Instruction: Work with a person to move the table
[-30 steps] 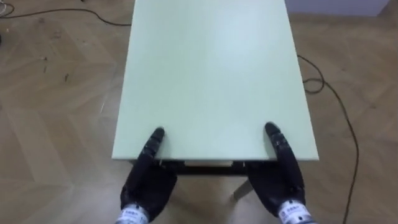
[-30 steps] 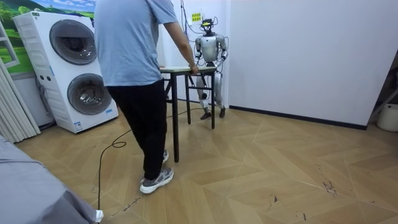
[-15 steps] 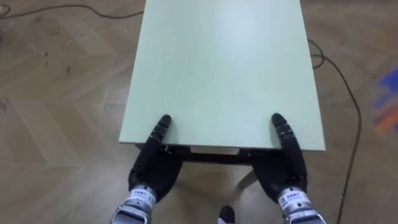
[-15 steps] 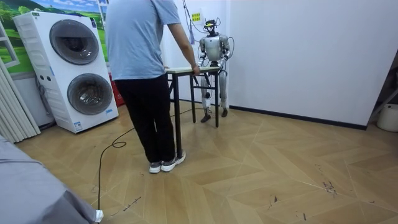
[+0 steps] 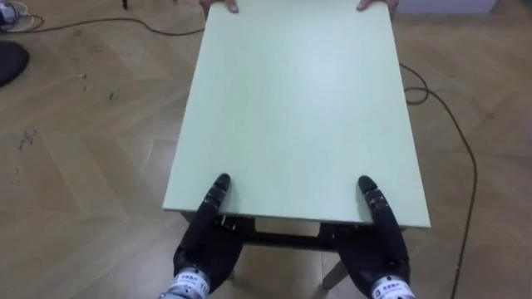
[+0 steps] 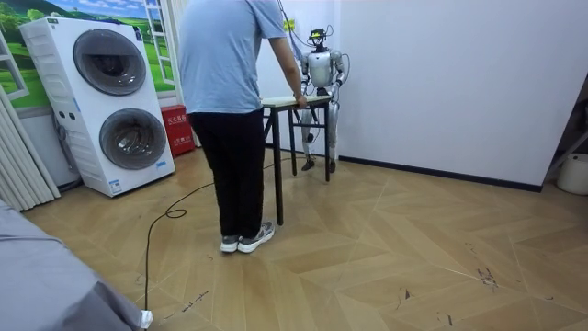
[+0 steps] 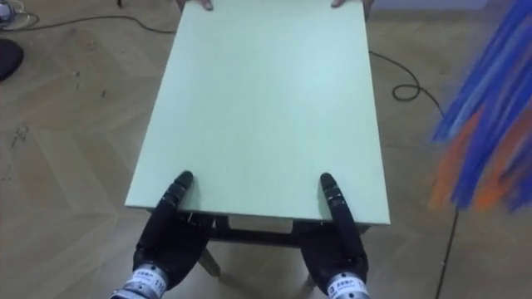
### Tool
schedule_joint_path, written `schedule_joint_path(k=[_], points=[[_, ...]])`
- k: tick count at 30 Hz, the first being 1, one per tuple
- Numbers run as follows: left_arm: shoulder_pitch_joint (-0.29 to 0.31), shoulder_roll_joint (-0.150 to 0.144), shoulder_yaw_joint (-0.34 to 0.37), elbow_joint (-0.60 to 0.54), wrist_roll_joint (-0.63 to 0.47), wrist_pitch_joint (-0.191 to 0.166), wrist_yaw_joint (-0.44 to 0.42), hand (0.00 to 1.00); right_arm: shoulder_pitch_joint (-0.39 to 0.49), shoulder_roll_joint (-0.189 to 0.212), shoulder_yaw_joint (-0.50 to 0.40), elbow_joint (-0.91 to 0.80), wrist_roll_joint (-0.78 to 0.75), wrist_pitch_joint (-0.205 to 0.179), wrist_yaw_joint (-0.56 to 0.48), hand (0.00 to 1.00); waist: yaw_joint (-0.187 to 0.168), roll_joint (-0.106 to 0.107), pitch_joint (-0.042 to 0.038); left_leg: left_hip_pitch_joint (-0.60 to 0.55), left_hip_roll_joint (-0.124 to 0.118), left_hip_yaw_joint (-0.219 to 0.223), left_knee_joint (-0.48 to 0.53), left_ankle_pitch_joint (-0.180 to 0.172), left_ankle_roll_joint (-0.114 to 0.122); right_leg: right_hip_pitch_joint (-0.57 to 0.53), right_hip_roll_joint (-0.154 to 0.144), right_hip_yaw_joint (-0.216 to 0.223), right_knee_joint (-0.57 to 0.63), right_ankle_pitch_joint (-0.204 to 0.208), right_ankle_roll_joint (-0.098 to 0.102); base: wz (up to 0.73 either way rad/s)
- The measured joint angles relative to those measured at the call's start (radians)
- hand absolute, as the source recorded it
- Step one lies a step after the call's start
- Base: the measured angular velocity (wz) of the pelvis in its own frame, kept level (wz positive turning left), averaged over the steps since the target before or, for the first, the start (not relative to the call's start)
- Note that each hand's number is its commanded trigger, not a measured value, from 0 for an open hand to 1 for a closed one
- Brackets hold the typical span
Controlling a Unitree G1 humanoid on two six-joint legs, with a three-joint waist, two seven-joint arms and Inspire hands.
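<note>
L robot hand & R robot hand on worktop near edge; grip can't tell. Person holds far end.

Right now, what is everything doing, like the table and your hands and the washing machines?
Pale green rectangular table: upright, level, hands on both ends.
Left hand: on the table's near edge, grip hidden.
Right hand: on the near edge too, grip hidden.
Person's hands: on the far edge.
White stacked washing machines: round doors shut.
Black cable: lying loose on the wooden floor.
</note>
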Motion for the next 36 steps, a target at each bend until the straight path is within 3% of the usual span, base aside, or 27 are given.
schedule_joint_path(k=[2,8,13,21,30,33,36], points=[[0.002,0.007,-0.003,0.0,0.001,-0.009,0.0,1.0,0.0,-0.001,0.017,0.0,0.001,-0.016,0.0,1.0,0.004,-0.006,0.0002,0.007,0.014,0.0,-0.027,0.021,-0.009,0.024,0.019,-0.012,-0.062,0.025,-0.013,0.0],[0.01,0.007,-0.01,-0.004,0.001,-0.027,-0.001,1.0,0.002,-0.001,0.029,0.0,0.007,-0.031,0.0,1.0,0.004,-0.01,-0.0006,0.019,0.027,-0.009,-0.06,0.039,-0.017,0.06,0.041,-0.031,-0.147,0.06,-0.019,0.03],[0.018,0.015,-0.009,-0.015,0.001,-0.027,0.0,1.0,0.002,-0.005,0.056,0.0,0.009,-0.06,0.0,1.0,0.006,-0.011,-0.0008,0.025,0.03,-0.011,-0.071,0.039,-0.018,0.066,0.043,-0.04,-0.154,0.061,-0.019,0.03],[0.027,0.018,-0.004,-0.022,-0.001,-0.026,0.0,1.0,0.002,-0.003,0.059,0.0,0.003,-0.061,0.001,1.0,0.034,-0.01,-0.0005,0.04,0.033,-0.021,-0.084,0.04,-0.02,0.096,0.046,-0.056,-0.173,0.061,-0.019,0.06],[0.088,0.03,0.002,-0.075,-0.002,-0.035,0.0,1.0,-0.01,-0.02,0.067,0.0,-0.009,-0.048,0.022,1.0,0.061,0.003,-0.0017,0.006,0.034,-0.094,-0.071,0.05,-0.03,0.098,0.046,-0.113,-0.173,0.061,-0.02,0.23],[0.092,0.033,0.006,-0.075,-0.019,-0.036,-0.014,1.0,-0.019,-0.024,0.058,0.0,-0.01,-0.027,0.022,1.0,0.063,0.005,-0.0013,-0.018,0.03,-0.122,-0.07,0.061,-0.031,0.099,0.042,-0.141,-0.173,0.061,-0.02,0.37],[0.095,0.037,0.003,-0.074,-0.031,-0.031,-0.022,1.0,-0.022,-0.033,0.055,0.0,-0.013,-0.017,0.022,1.0,0.058,0.021,0.003,-0.04,0.028,-0.158,-0.046,0.065,-0.036,0.117,0.041,-0.184,-0.175,0.056,-0.027,0.52]])
